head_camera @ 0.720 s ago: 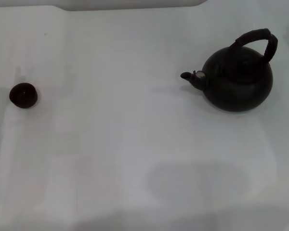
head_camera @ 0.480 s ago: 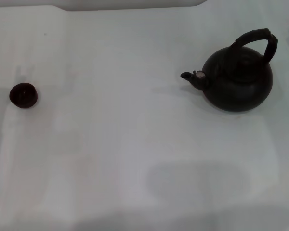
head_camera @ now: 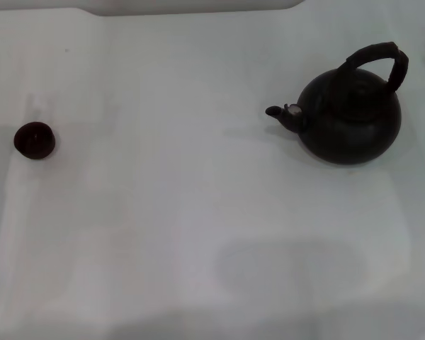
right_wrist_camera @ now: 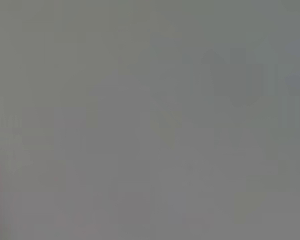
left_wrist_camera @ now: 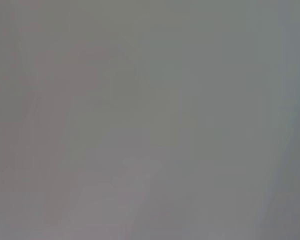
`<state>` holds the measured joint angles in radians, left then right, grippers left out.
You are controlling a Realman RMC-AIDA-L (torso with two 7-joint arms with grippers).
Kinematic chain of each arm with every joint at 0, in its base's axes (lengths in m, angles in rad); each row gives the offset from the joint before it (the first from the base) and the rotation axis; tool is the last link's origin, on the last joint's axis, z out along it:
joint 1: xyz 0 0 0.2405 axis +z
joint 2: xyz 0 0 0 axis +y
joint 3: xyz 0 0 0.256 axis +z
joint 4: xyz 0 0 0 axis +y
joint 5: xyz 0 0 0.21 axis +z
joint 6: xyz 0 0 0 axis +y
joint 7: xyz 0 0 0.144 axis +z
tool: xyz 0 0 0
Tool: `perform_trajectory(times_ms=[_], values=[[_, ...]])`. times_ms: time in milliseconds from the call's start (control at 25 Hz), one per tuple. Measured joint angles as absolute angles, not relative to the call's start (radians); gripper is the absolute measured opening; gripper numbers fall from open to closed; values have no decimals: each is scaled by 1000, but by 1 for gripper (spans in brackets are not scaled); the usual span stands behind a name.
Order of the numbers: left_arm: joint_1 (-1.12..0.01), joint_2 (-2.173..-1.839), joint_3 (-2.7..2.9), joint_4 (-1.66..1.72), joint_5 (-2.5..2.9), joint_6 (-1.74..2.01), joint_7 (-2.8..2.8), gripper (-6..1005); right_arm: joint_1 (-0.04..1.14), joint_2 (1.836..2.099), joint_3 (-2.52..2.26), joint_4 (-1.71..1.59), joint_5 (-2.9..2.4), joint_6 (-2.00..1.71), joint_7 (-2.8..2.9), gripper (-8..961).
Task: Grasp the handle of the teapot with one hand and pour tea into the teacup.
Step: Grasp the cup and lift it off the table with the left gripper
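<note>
Surface: plain white table, evenly lit, with a pale raised edge along the far side; soft grey shadows fall near the front edge.
Teacup: teacup sits upright at the far left of the head view, small, dark, handleless, nothing touching it.
Teapot: teapot stands upright at the right, well apart from the cup, its spout pointing left toward the cup.
Handle: handle arches over the top of the pot, leaning toward its right rear side, with open space under the hoop.
Left gripper: not in any view; its wrist camera shows only featureless grey, so finger state cannot be told.
Right gripper: likewise out of sight; wrist view blank grey, finger state cannot be told.
Position relative to fingers: no fingers visible, so neither pot nor cup can be placed against them; both are clearly ungrasped.
Handling, teapot (judgement): looks dense and rigid, probably heavy for its size, heavier if filled; the matte body is too wide to pinch.
Grip point (judgement): crown of the hoop, where the rough wrapped texture should resist slipping; a grip off-centre would let the pot swing.
Handling, teacup (judgement): light, rigid, easily nudged or tipped by the spout.
Change from earlier frames: none seen; pot and cup lie where they were, only the faint shadow above the cup looks slightly different.
</note>
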<state>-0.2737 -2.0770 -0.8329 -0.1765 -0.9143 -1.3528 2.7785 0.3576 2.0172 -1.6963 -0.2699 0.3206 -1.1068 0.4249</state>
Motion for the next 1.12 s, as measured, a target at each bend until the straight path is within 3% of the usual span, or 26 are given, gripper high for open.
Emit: perform_trajectory(times_ms=[1120], values=[[-212,-2085,-822,-177,-764,-1337,2783,876,370,2016,-1695,-265,321,-1104,420,871]])
